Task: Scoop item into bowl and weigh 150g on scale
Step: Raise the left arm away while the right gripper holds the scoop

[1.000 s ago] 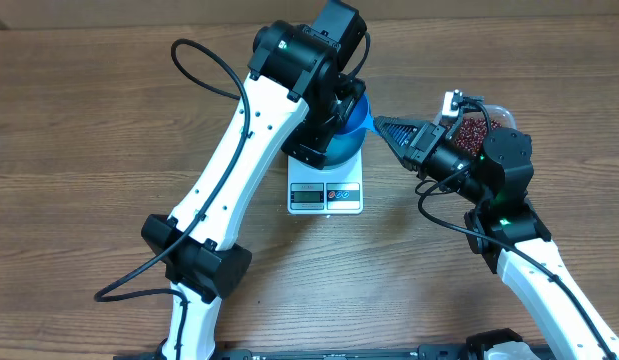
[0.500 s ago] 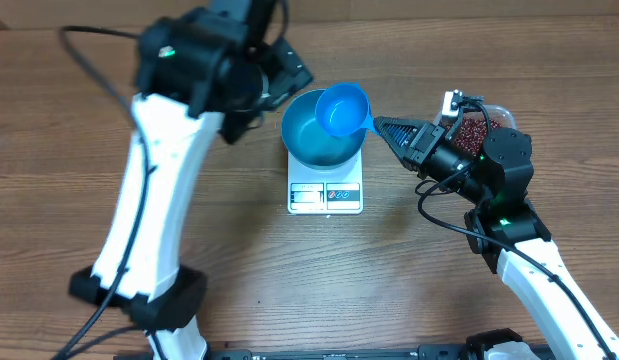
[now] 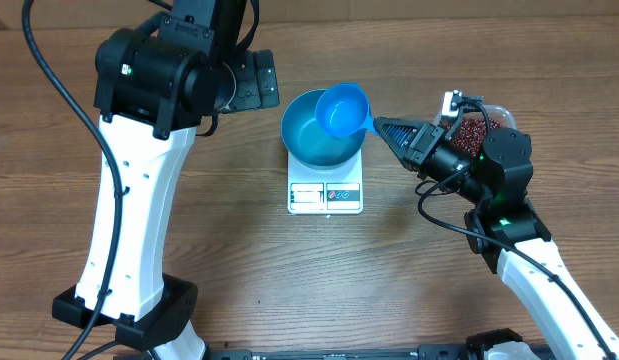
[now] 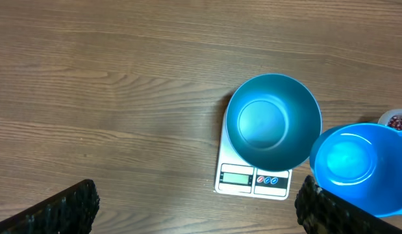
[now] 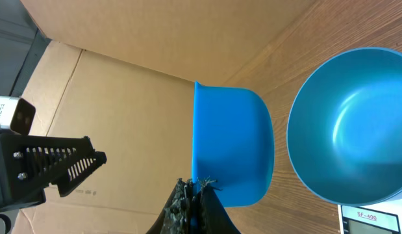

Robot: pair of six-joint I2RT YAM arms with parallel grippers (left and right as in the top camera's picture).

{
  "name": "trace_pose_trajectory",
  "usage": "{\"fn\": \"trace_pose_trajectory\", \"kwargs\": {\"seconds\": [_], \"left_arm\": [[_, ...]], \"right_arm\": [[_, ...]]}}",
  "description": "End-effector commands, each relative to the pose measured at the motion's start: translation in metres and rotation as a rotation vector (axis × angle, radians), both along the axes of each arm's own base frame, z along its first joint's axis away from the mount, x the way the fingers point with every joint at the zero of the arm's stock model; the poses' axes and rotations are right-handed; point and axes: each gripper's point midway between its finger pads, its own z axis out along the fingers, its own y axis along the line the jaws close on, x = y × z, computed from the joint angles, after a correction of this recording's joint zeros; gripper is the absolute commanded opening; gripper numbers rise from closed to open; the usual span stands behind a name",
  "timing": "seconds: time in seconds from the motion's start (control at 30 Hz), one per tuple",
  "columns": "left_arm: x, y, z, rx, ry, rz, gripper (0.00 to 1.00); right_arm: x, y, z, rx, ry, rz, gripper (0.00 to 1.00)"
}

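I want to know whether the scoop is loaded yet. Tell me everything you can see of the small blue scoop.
The scoop is a small round cup of smooth, glossy blue plastic with a short handle. The cup faces up and is empty. The right gripper is shut on the handle and appears to hold it raised over the right rim of the bowl, which sits on the scale. Nothing else seems to touch it.

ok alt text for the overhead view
The right gripper holds a small empty blue plastic scoop over the rim of an empty round deep blue bowl on a flat white square scale. Red-brown beans sit far right.
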Motion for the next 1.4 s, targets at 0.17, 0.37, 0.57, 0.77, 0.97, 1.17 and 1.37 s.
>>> {"fn": "trace_pose_trajectory", "kwargs": {"seconds": [0.17,0.37,0.57,0.77,0.97,1.17,1.37], "left_arm": [[0.002,0.005,0.006,0.034,-0.027,-0.013,1.00],[0.002,0.005,0.006,0.034,-0.027,-0.014,1.00],[0.002,0.005,0.006,0.034,-0.027,-0.013,1.00],[0.002,0.005,0.006,0.034,-0.027,-0.014,1.00],[0.002,0.005,0.006,0.034,-0.027,-0.013,0.99],[0.002,0.005,0.006,0.034,-0.027,-0.014,1.00],[0.002,0.005,0.006,0.033,-0.027,-0.013,1.00]], "right_arm": [[0.005,-0.002,0.005,-0.011,-0.015,-0.029,0.04],[0.005,-0.003,0.005,-0.012,-0.012,-0.031,0.04],[0.006,-0.003,0.003,-0.032,-0.025,-0.035,0.04],[0.007,-0.006,-0.001,-0.054,-0.025,-0.049,0.04],[0.009,-0.007,-0.003,-0.075,-0.038,-0.053,0.04],[0.011,-0.006,-0.010,-0.112,-0.056,-0.046,0.04],[0.014,-0.007,-0.014,-0.151,-0.085,-0.046,0.04]]}}
